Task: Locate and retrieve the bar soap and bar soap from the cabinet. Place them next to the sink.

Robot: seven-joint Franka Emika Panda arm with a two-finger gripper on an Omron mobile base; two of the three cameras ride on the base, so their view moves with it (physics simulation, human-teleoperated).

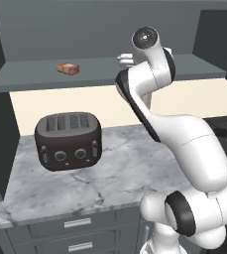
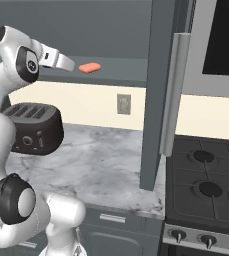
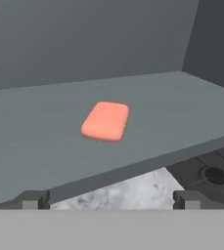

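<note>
Pink bar soap (image 3: 105, 121) lies flat.

2 soaps on cabinet shelf (image 1: 30, 79): soap 1 (image 1: 68, 68) toward shelf's left, soap 2 (image 3: 105, 121) toward its right, well apart. Toaster (image 1: 69, 141) on counter (image 1: 110, 178) below shelf, under soap 1. Stove (image 2: 206, 190) right of counter. Drawers (image 1: 80, 233) under counter.

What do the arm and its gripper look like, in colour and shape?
The arm is glossy white, built of thick rounded links, with dark round caps and dark bands at the joints. The hand is a paler grey-white block. The gripper has two small, dark, squarish finger tips. No cables show.
</note>
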